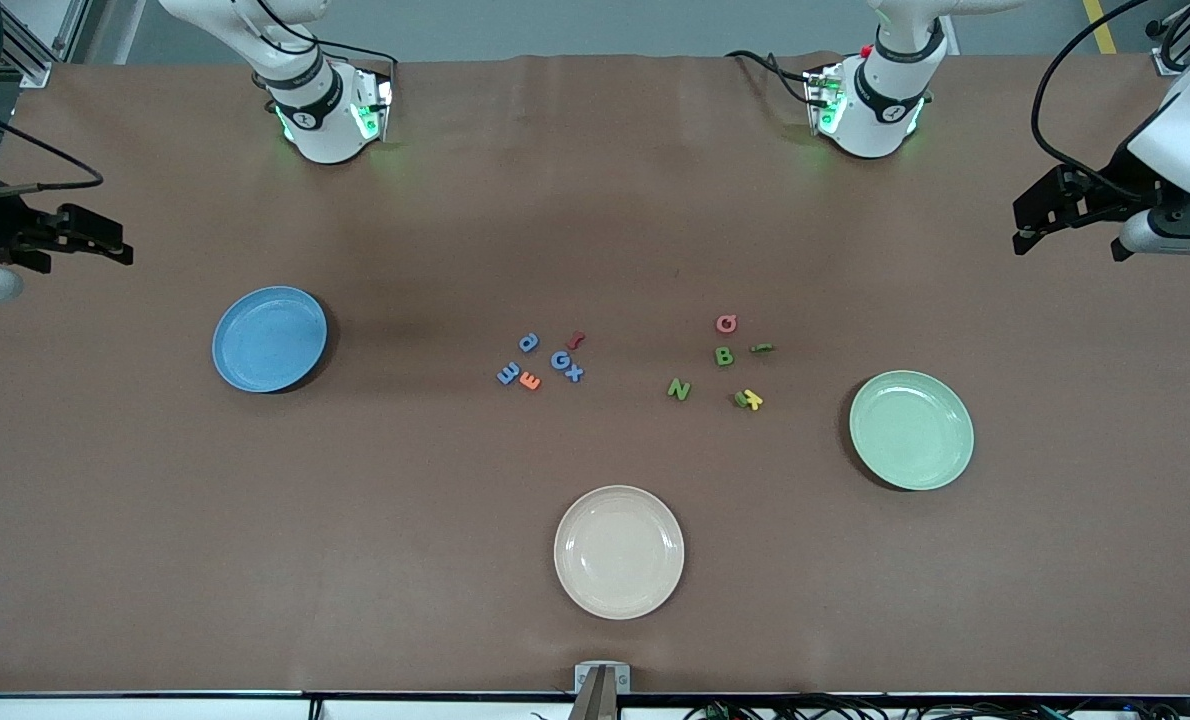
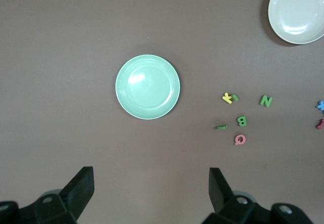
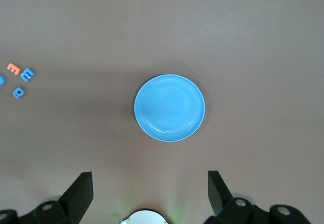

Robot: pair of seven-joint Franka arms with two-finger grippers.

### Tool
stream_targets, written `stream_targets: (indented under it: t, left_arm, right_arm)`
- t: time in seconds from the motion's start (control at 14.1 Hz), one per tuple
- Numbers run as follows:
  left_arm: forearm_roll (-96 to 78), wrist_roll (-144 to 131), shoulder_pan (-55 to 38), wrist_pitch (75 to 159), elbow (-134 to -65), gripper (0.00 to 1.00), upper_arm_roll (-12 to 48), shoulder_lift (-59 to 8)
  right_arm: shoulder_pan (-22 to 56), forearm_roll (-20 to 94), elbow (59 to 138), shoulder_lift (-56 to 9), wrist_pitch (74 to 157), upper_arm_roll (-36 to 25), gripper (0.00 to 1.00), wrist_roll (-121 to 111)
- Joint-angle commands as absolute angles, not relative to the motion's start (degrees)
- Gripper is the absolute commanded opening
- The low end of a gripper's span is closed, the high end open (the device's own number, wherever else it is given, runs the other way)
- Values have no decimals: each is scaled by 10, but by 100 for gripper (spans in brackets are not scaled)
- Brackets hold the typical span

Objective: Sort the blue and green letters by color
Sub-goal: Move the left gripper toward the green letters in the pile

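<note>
The blue letters (image 1: 545, 360) and green letters (image 1: 720, 370), scattered mid-surface between the blue plate (image 1: 269, 338) and green plate (image 1: 911, 430), are judged light and stiff, best pinched across flat sides by the left end effector (image 2: 152, 183) or right end effector (image 3: 150, 183), both held open and empty.

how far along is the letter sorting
Nothing is sorted yet: the round blue plate and round green plate hold no letters. Nothing is in hand; the left hand and right hand are open, waiting at the table ends. All blue letters and green letters remain.
</note>
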State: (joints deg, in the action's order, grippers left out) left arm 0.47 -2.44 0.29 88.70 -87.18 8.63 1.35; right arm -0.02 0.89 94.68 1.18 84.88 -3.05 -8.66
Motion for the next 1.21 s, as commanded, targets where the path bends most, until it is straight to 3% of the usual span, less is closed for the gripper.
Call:
stream_targets:
  t: [0.0,0.36,0.64,1.14]
  left_arm:
    - [4,-24,2,881,-864,100,89,9]
    - [4,-29,0,882,-861,100,91,-11]
    - [4,-77,-10,915,-873,100,94,-79]
    - [2,-192,-68,1189,-1101,99,100,-116]
  right_arm:
    - [20,13,972,35,860,-44,100,-76]
    - [17,14,973,47,859,-47,100,-76]
    - [15,17,975,55,862,-47,100,-76]
    - [10,24,986,77,862,-48,100,-75]
